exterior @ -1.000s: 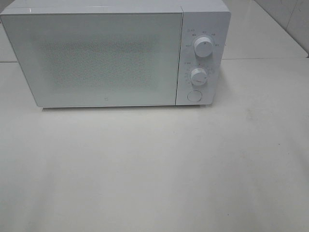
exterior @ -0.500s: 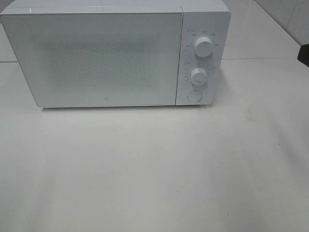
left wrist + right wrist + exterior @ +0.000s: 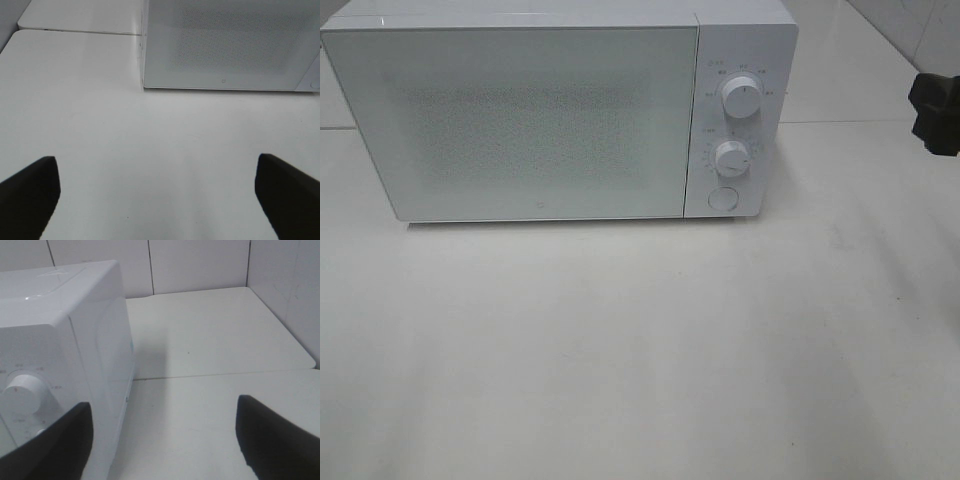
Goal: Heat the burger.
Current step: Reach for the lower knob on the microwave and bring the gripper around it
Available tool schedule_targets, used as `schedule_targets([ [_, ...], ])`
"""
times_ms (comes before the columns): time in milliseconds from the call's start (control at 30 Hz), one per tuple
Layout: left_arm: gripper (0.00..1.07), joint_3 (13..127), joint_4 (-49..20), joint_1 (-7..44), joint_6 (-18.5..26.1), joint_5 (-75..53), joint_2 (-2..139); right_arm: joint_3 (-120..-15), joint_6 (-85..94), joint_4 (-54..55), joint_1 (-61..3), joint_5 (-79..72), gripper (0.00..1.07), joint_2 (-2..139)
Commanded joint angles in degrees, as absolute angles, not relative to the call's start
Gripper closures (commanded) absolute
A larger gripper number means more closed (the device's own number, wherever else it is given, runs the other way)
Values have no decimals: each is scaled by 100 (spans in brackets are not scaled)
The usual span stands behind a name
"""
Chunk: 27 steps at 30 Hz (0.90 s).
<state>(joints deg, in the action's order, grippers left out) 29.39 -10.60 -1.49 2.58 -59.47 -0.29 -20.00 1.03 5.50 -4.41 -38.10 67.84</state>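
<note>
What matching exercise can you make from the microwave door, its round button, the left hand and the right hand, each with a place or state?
1. microwave door
2. round button
3. left hand
4. right hand

A. open, beside the microwave's knob end
B. shut
C. below both knobs
D. open, facing the door

Pairs: 1-B, 2-C, 3-D, 4-A

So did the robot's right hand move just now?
Yes. The right gripper has come in from the right edge of the high view, toward the microwave.
</note>
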Motion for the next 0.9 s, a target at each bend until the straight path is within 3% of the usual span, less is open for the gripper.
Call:
schedule_targets([
  [33,8,2939,-1100,-178,241,-5879,-183,-1793,521,1152,-550,-5031,31,7374],
  [100,8,2939,-1094,-178,241,-5879,-183,-1753,602,1306,-619,-5237,31,7529],
  [267,8,2939,-1094,-178,241,-5879,-183,-1719,1238,2269,-1484,-6199,31,8503],
  [567,8,2939,-1094,-178,241,-5879,-183,-1748,1346,2945,-2395,-6847,31,9104],
  [633,8,2939,-1094,-178,241,-5879,-183,-1805,1501,3610,-2997,-7214,31,9379],
  [900,8,2939,-1089,-178,241,-5879,-183,-2160,1937,4509,-3890,-7317,31,9723],
])
